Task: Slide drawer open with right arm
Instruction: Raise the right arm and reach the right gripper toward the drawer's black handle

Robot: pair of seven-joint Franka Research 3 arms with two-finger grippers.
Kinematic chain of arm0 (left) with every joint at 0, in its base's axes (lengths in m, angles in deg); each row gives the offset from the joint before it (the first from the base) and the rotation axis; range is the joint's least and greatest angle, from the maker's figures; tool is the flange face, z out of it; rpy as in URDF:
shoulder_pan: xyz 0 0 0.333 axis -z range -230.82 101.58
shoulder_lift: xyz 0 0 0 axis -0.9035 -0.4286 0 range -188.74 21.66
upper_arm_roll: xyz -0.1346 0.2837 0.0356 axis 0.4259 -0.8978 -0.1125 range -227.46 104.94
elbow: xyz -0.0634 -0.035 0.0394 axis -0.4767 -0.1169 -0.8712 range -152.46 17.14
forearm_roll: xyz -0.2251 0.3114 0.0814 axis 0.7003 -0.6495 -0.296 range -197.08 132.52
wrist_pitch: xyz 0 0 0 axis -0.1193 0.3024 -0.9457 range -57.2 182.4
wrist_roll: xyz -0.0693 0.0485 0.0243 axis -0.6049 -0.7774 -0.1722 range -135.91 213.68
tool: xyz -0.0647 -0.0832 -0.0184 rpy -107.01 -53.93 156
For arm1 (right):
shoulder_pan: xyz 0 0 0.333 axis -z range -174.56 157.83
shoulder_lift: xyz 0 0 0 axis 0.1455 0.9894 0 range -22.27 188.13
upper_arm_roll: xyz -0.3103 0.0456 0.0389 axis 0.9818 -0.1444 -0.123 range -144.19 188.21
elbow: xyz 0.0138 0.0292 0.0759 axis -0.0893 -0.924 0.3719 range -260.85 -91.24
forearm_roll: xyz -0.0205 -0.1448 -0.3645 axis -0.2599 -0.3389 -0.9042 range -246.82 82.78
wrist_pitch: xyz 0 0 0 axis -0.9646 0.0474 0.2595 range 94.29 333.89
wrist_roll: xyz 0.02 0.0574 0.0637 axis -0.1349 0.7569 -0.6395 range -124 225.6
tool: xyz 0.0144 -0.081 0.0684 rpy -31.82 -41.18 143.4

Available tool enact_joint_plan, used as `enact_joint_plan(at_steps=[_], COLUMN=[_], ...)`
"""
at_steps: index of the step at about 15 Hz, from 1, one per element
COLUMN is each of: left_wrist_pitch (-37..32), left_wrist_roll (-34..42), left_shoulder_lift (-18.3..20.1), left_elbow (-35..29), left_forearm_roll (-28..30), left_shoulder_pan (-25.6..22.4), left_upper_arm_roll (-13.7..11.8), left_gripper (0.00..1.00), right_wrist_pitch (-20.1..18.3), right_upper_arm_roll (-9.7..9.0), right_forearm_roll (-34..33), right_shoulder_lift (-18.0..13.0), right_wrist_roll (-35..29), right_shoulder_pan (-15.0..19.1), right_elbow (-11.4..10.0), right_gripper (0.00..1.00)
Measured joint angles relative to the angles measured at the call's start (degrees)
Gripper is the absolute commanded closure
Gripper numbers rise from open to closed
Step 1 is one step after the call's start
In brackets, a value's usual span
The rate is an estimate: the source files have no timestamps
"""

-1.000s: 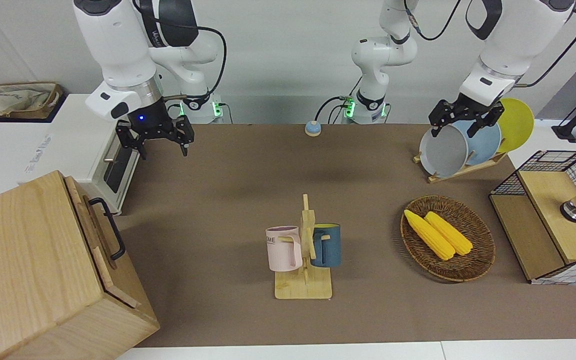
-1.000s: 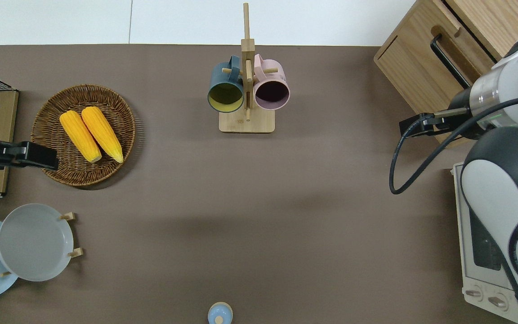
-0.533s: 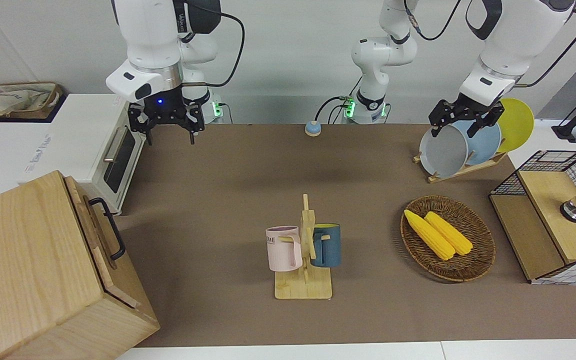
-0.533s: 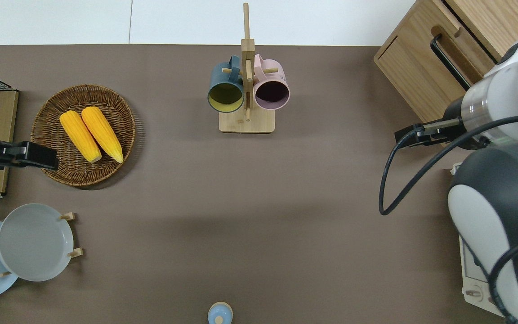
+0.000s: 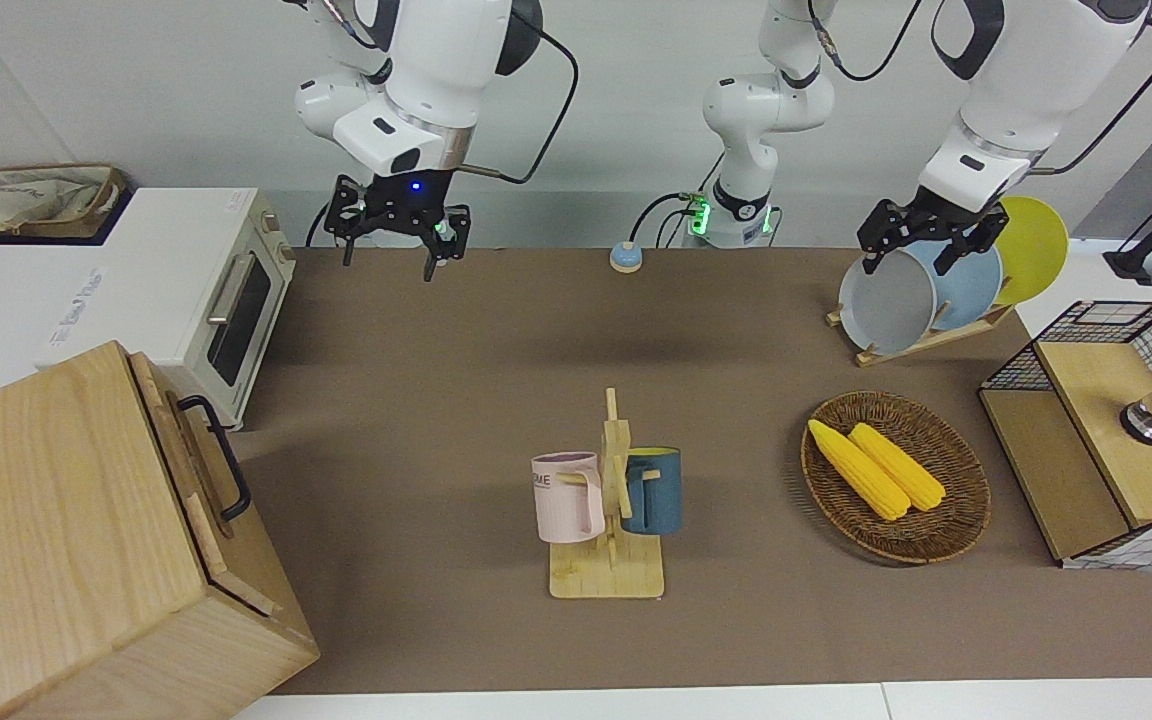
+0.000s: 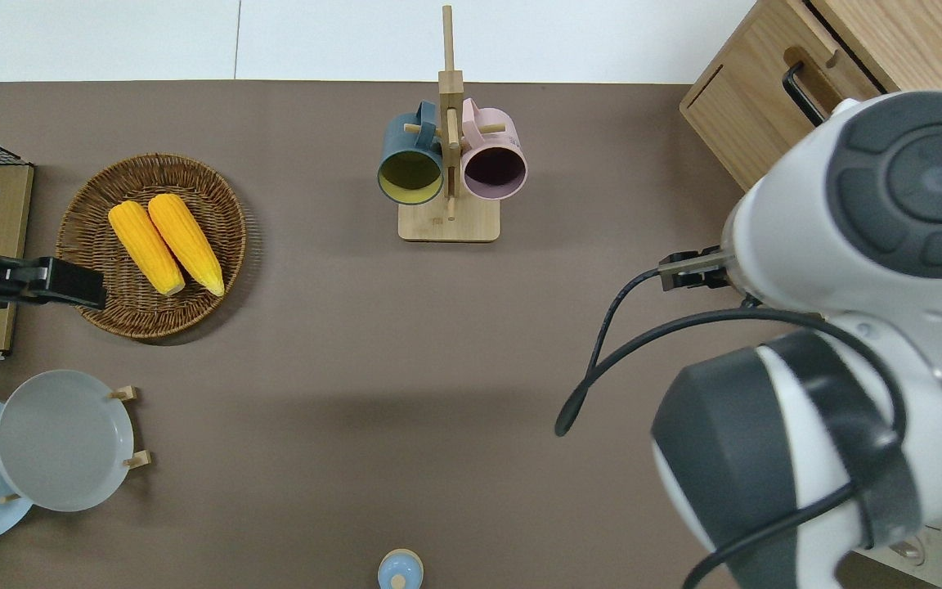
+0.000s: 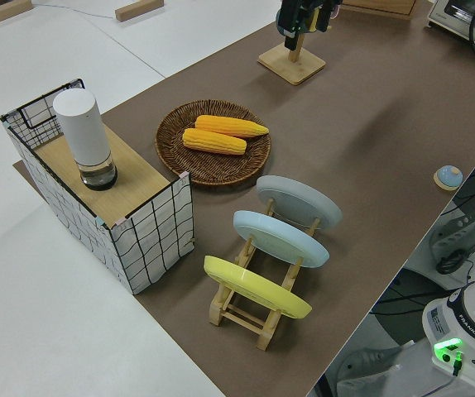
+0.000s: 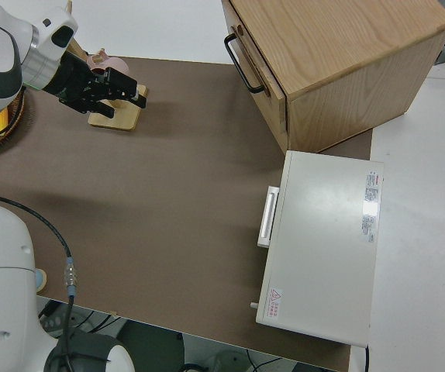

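Observation:
The drawer [image 5: 188,462] is the light-wood front with a black loop handle [image 5: 220,452] on the big pale cabinet [image 5: 46,540] at the right arm's end of the table. It also shows in the right side view [image 8: 260,68] and in the overhead view [image 6: 806,74]. The front sits close against the cabinet. My right gripper [image 5: 389,256], blue light on its wrist, hangs open and empty in the air by the toaster oven [image 5: 226,290], well apart from the handle. The overhead view hides it under the arm. The left arm is parked, its gripper [image 5: 908,258] open.
A mug rack [image 5: 608,520] with a pink and a blue mug stands mid-table. A wicker basket [image 5: 966,500] holds two corn cobs. A plate rack [image 5: 926,335], a wire-mesh wood box [image 5: 1086,440] and a small blue button [image 5: 626,258] are also there.
My right gripper has swung away from the toaster oven's front toward the table's middle and risen. The drawer and the left arm have not moved.

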Motion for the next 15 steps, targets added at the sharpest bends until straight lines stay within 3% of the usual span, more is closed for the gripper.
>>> enact_joint_plan(at_steps=[4, 11, 15], left_wrist_pitch=[0.0, 0.0, 0.0], left_wrist_roll=[0.0, 0.0, 0.0], left_shoulder_lift=[0.0, 0.0, 0.0], left_elbow=[0.0, 0.0, 0.0], left_forearm_roll=[0.0, 0.0, 0.0], left_shoulder_pan=[0.0, 0.0, 0.0], left_upper_arm_roll=[0.0, 0.0, 0.0], left_gripper=[0.01, 0.01, 0.01], right_wrist_pitch=[-0.4, -0.2, 3.5], right_upper_arm_roll=[-0.44, -1.18, -1.2], right_forearm_roll=[-9.7, -24.7, -32.2], right_shoulder_lift=[1.7, 4.8, 6.4], right_wrist_roll=[-1.3, -2.2, -2.2], right_shoulder_pan=[-2.9, -3.0, -2.8], right_elbow=[-2.1, -5.9, -8.1], right_gripper=[0.015, 0.015, 0.015])
